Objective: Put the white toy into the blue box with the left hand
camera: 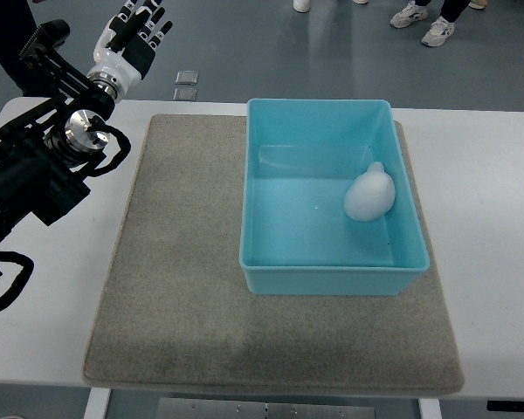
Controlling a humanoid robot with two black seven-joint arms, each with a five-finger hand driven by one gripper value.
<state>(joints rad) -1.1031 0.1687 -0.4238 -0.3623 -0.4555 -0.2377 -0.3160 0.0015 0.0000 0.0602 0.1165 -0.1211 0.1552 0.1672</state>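
White toy (369,195) lies inside blue box (332,196); left hand (138,35), at ten o'clock, fingers spread and empty, risks little beyond nudging the box.

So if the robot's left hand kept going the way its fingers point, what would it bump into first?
Probably nothing. The left hand points up and away past the table's far edge, over bare floor, away from the blue box. Depth is hard to judge.

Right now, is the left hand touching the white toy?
Apart. The top view shows the left hand open, raised past the table's far-left corner, while the white toy lies inside the blue box, with bare grey mat between them.
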